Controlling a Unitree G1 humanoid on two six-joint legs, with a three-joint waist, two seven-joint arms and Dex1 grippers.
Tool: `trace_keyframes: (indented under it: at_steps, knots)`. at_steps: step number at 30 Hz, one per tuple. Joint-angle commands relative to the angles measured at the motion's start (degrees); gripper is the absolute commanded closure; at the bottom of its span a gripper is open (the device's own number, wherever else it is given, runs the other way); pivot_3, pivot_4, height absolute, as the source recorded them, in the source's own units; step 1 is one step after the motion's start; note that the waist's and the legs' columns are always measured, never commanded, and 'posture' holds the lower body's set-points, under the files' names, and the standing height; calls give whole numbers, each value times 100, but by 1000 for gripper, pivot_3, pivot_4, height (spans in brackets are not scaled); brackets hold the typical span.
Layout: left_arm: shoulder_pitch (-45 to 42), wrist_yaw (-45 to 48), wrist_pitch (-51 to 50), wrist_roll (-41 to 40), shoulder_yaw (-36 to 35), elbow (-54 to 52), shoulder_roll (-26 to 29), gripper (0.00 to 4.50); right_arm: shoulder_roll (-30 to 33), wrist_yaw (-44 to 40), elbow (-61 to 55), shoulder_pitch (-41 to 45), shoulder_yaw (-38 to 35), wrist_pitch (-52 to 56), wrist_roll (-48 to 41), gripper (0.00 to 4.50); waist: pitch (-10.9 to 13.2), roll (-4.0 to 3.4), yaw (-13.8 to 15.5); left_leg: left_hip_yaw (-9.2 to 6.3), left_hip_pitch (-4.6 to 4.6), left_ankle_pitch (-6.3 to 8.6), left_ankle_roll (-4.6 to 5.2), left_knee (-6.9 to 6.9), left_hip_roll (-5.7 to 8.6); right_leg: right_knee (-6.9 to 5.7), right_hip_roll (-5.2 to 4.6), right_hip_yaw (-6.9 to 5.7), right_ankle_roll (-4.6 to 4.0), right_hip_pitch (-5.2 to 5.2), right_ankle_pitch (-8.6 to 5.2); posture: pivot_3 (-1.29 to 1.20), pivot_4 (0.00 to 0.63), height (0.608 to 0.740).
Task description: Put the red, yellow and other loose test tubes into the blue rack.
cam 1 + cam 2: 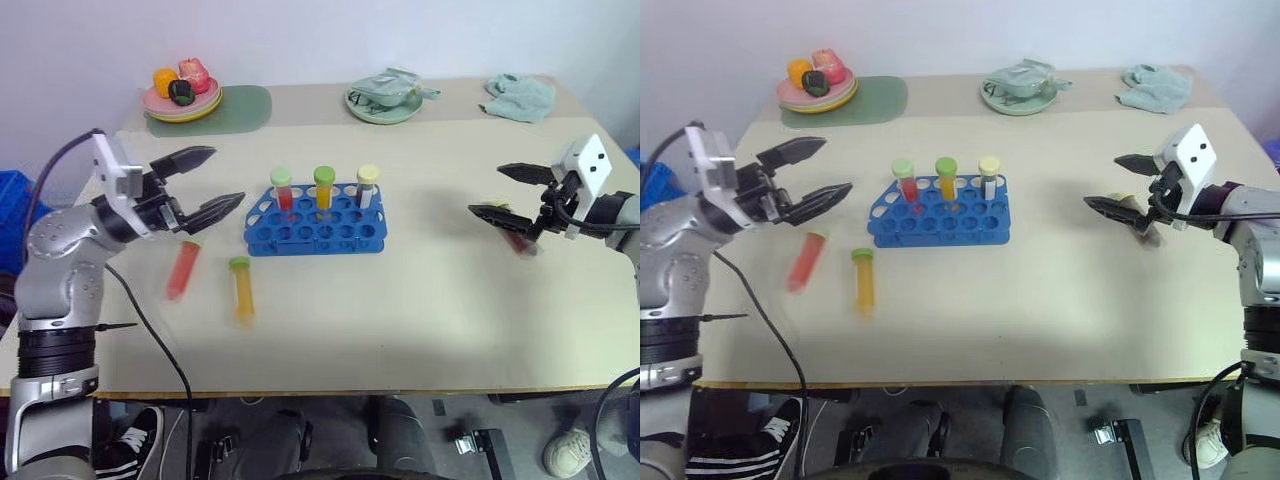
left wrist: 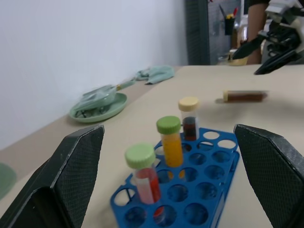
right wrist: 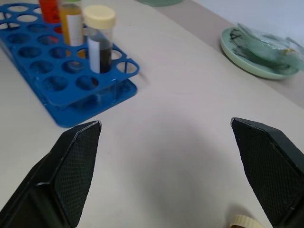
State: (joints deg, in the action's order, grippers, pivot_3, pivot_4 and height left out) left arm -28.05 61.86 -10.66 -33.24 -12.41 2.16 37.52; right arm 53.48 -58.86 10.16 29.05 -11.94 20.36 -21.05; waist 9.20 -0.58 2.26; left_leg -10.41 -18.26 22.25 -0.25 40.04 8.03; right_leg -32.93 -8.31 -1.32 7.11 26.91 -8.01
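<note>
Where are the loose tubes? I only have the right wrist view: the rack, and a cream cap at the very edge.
Observer: That cap belongs to a dark brown-red tube lying on the table close by the right gripper, not held.
Operator: Any others?
Observer: Two more lie on the table off the left end of the blue rack, on the robot's side: a red tube and a yellow-orange tube.
Operator: Is the left arm busy?
Observer: No. The left gripper is open and empty, near the red tube.
</note>
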Motion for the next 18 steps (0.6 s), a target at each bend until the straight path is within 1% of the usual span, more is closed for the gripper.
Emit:
trace_keyframes:
  at_steps: [1,3,5,7,9,11,13,16,18]
  knots:
    - [-356,109,216,98,81,172,-67,21,162,366,-273,2,-142,-21,248,0,0,0,4,0,-1,0,0,0,0,0,0,0,0,0,0,0,150,740]
    - [-495,218,319,167,173,333,-113,21,258,540,-389,-82,-73,135,431,0,0,1,3,2,-1,0,0,2,1,0,0,0,1,0,0,0,150,740]
    - [-621,278,379,198,219,474,-174,21,308,793,-432,29,34,543,578,0,0,0,-7,9,-1,0,0,1,1,-1,-1,0,1,0,1,0,150,740]
    - [-740,346,450,246,288,607,-228,21,457,1033,-481,151,283,980,906,0,0,0,-21,10,-1,0,0,1,0,-1,0,0,1,1,2,0,150,740]
    - [-828,378,500,292,330,709,-294,21,570,1179,-532,449,543,1869,1021,0,0,0,-30,15,-3,0,0,2,0,-1,0,6,0,8,2,0,150,740]
    - [-865,415,561,325,367,766,-358,21,588,1118,-475,779,724,2234,1035,0,0,0,-27,35,-9,0,0,1,-2,-4,4,25,-1,24,3,0,150,740]
    - [-860,451,585,340,406,772,-413,21,513,927,-66,1316,783,2986,782,0,0,1,-29,50,-9,0,1,1,-6,-4,11,39,0,29,7,0,150,740]
    - [-738,461,472,251,443,581,-485,21,500,958,822,1993,1293,3265,1188,0,0,1,-23,60,-14,1,2,-1,-19,22,29,53,1,31,26,0,150,740]
    - [-603,462,283,138,450,377,-494,21,456,884,1411,2372,1604,3400,1380,0,-1,3,-15,66,-27,2,3,-4,-49,73,62,55,-7,25,59,0,150,740]
